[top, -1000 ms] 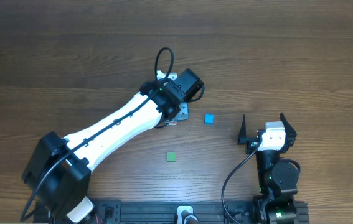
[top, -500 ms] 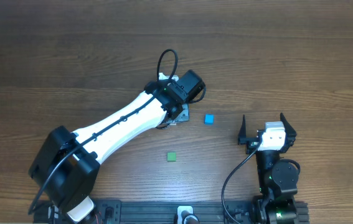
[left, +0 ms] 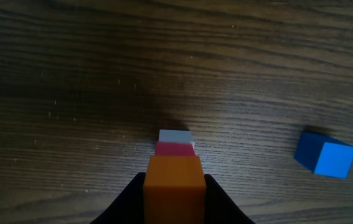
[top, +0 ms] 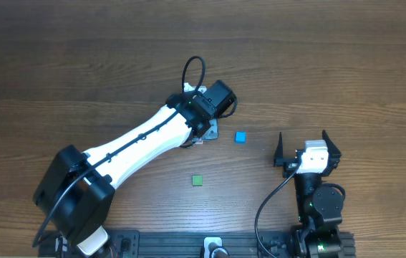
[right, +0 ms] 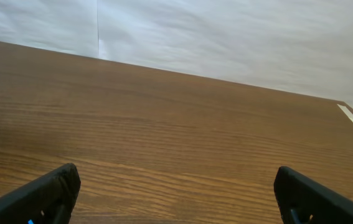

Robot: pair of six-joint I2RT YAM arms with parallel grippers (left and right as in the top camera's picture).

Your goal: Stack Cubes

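Brown wood-grain tabletop (top: 81, 57) carries the work. At mid-table the left gripper (left: 174, 182) is clamped on a small orange cube (left: 174, 193), poised over a red cube (left: 175, 149) and a pale grey cube (left: 174, 136); whether it rests on them I cannot tell. A small blue cube (top: 240, 137) just to the right and a small green cube (top: 197, 180) nearer look unstacked, so I judge the stack part-built. The right gripper (top: 302, 140) gapes wide at the near right, holding nothing.
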